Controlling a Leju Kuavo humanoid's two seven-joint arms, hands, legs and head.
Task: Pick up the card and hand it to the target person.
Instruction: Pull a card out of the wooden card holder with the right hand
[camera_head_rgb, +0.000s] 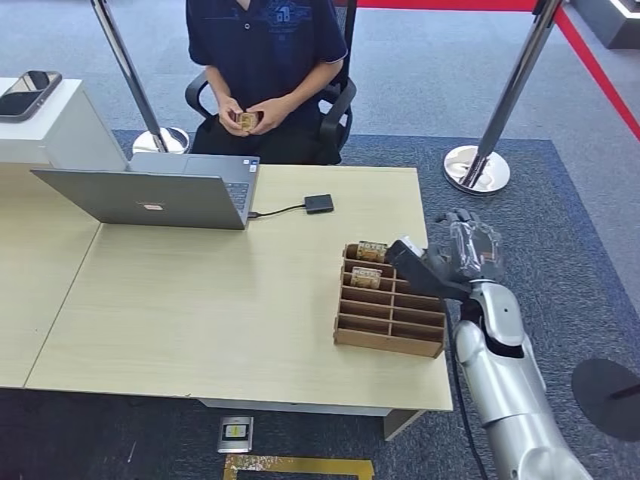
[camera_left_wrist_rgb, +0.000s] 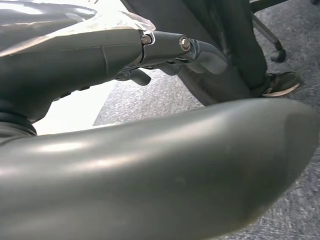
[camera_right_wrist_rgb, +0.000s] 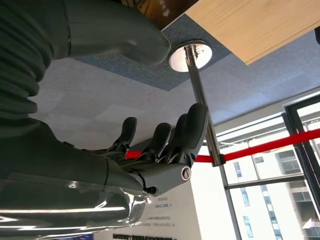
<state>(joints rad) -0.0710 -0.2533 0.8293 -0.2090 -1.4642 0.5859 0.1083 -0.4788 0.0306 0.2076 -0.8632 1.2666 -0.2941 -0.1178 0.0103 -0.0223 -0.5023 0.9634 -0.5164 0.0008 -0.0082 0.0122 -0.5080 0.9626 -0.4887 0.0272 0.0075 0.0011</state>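
The rack (camera_head_rgb: 390, 312), a brown divided holder, stood on the surface (camera_head_rgb: 226, 300) near its right edge. Two cards (camera_head_rgb: 367, 276) sat upright in the rack's slots on the side toward the person, one behind the other. The right hand (camera_head_rgb: 460, 252) hovered just beside the rack's far right corner, off the surface's edge, with a dark thumb reaching over the rack's top row. In the right wrist view the right hand's fingers (camera_right_wrist_rgb: 166, 142) were spread and only lightly curled, with nothing between them.

Beyond the rack, across the surface, a person (camera_head_rgb: 264, 60) sat in a black chair (camera_head_rgb: 340, 100) and held a card (camera_head_rgb: 247, 121) in both hands at waist height. A grey laptop (camera_head_rgb: 158, 190) stood open, well left of the rack, with its cable running to a small black drive (camera_head_rgb: 318, 204) between the rack and the person. A phone (camera_head_rgb: 29, 92) lay on a white block further left of the laptop. A stanchion (camera_head_rgb: 477, 168) stood on the carpet past the rack's right side.

The left hand (camera_left_wrist_rgb: 177, 52) showed in the left wrist view with its dark fingers (camera_left_wrist_rgb: 205, 55) extended above grey carpet, and nothing was seen in them.
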